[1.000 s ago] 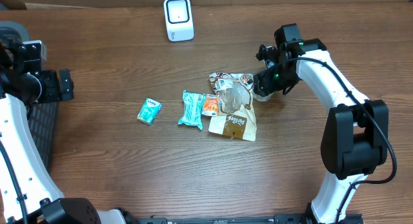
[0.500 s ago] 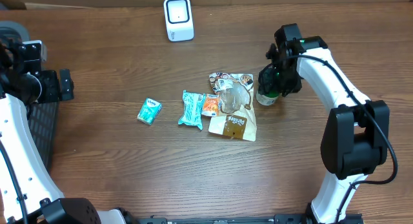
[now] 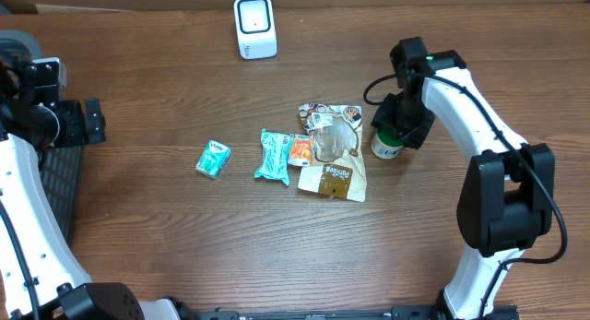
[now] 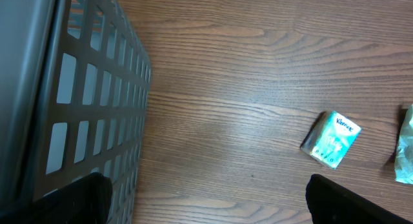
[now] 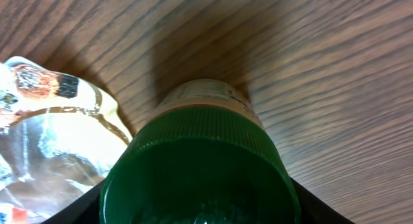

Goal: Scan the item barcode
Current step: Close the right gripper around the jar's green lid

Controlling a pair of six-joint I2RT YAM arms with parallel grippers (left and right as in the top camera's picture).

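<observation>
Clamping its jaws on a green-capped bottle (image 3: 388, 147) standing upright on the counter (image 3: 277, 255), the right gripper (image 3: 403, 126) hangs over it; the left gripper (image 3: 95, 123) holds its jaws wide apart.

Green ribbed lid (image 5: 197, 179); teal tissue pk (image 4: 330, 139); white scanner (image 3: 254, 27).

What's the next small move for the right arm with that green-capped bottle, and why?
Probably let go of the bottle. The right gripper grips its green cap, it stands upright on the table beside the snack bags, and the white scanner sits at the far edge.
</observation>
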